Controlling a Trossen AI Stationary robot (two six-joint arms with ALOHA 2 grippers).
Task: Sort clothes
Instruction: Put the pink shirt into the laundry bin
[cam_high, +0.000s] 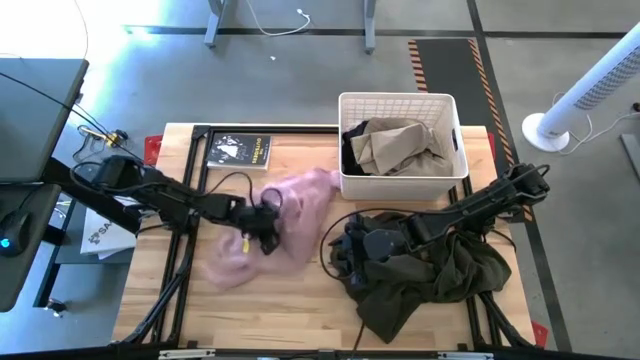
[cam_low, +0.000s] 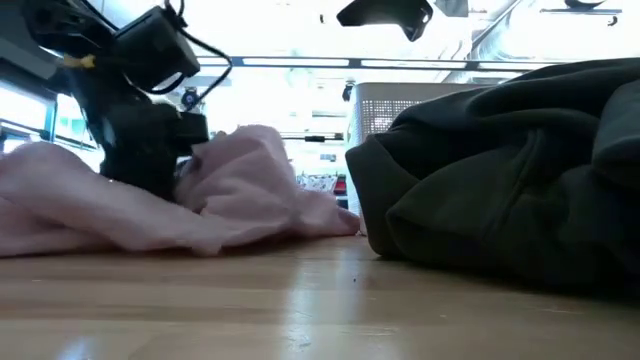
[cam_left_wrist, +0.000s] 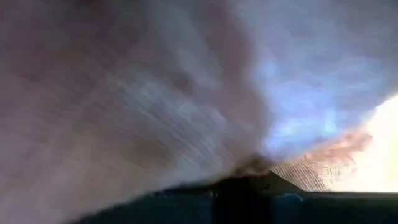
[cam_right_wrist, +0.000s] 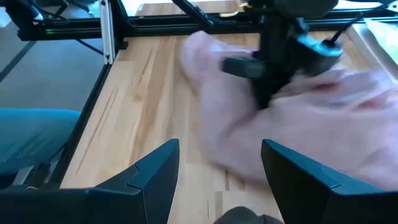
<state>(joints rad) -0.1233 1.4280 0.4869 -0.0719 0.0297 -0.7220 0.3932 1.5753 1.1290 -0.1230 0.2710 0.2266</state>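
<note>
A pale pink garment (cam_high: 300, 200) lies crumpled on the table left of centre; it also shows in the low view (cam_low: 250, 190). My left gripper (cam_high: 262, 235) points down into it and is shut on it. A dark olive-brown garment (cam_high: 430, 280) lies heaped at the near right. My right gripper (cam_right_wrist: 217, 149) is open and empty at that heap's left edge (cam_high: 340, 255), its fingers pointing toward the pink garment (cam_right_wrist: 311, 124). A beige garment (cam_high: 400, 145) and a black one (cam_high: 352, 150) lie in the white basket. No navy garment shows. My left gripper pinches a bunched fold (cam_left_wrist: 255, 165) near the middle of the pink garment, coming from above and pointing down (cam_right_wrist: 267, 102). The fingertips are buried in the cloth, so I cannot tell the number of layers. The garment lies slack on the table around the gripper (cam_low: 150, 185).
The white lattice basket (cam_high: 345, 130) stands at the far right of the table. A dark flat book (cam_high: 240, 150) lies at the far left. Bare wood (cam_high: 290, 310) shows along the near edge, left of the olive heap. My right arm (cam_high: 480, 205) reaches across that heap.
</note>
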